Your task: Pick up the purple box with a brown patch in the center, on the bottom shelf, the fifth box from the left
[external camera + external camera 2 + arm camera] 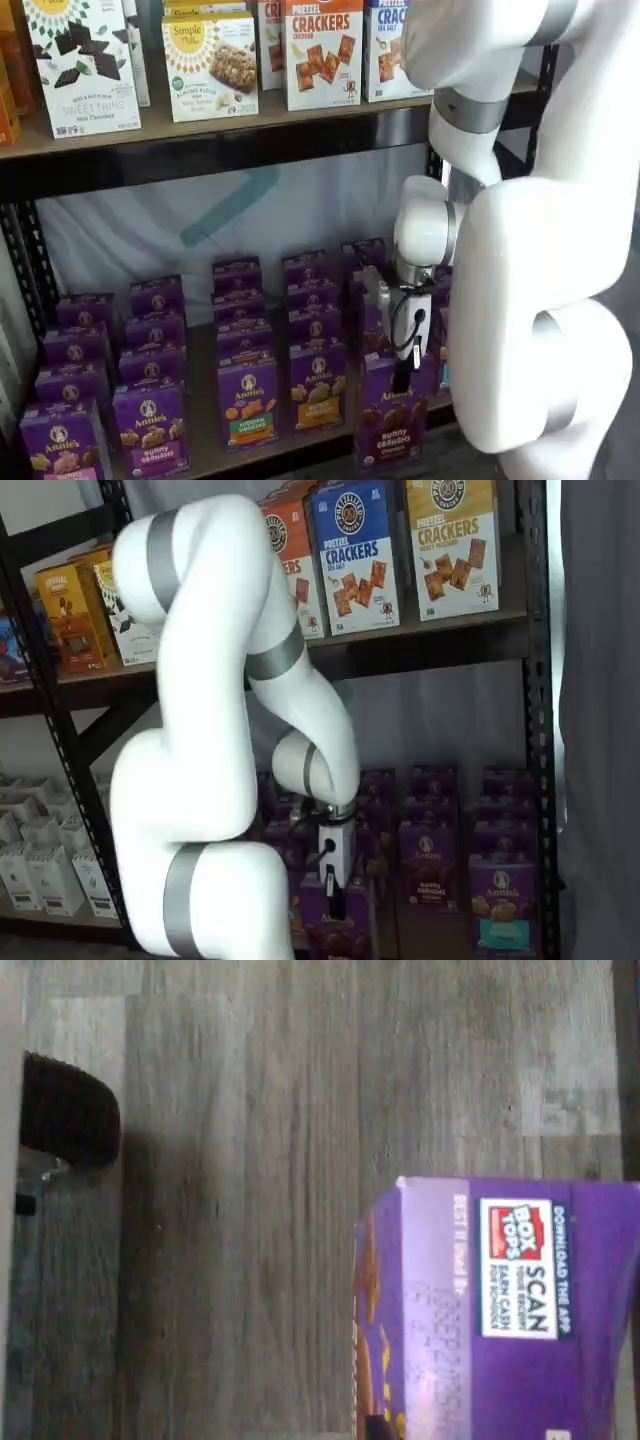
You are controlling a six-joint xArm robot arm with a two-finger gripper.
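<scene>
Right up close, the big white arm [530, 300] fills the front of both shelf views. Its hand [405, 375] hangs down at the end, white on top with black fingers [402, 376] below. The fingers are clenched on the top of the purple box [393, 425], the one with dark brown grahams across its middle and white "Bunny Grahams" words. In a shelf view the box [335, 925] sits right under the white hand [333, 900], and the arm hides part of it.

The purple box is at the front edge of the bottom shelf [200, 455], out in front of the other purple boxes [250, 400]. Whether it rests on the board or hangs just above it, I cannot tell. Just beside it stands a purple box with a yellow middle [318, 385], and next to that one a purple box with an orange and green middle.

From the wrist view, the top of the purple box [500, 1310] shows a white "Box Tops" sticker [518, 1268] and a printed date. Grey wood floor [250, 1160] lies far below it, and a dark round thing [65, 1110] sits off to one side.

Behind the purple box, more rows of small purple boxes run back to a pale sheet [200, 230]. Higher up, the top shelf [220, 125] holds cracker boxes [322, 50] and a white box with dark cookies [85, 65].
</scene>
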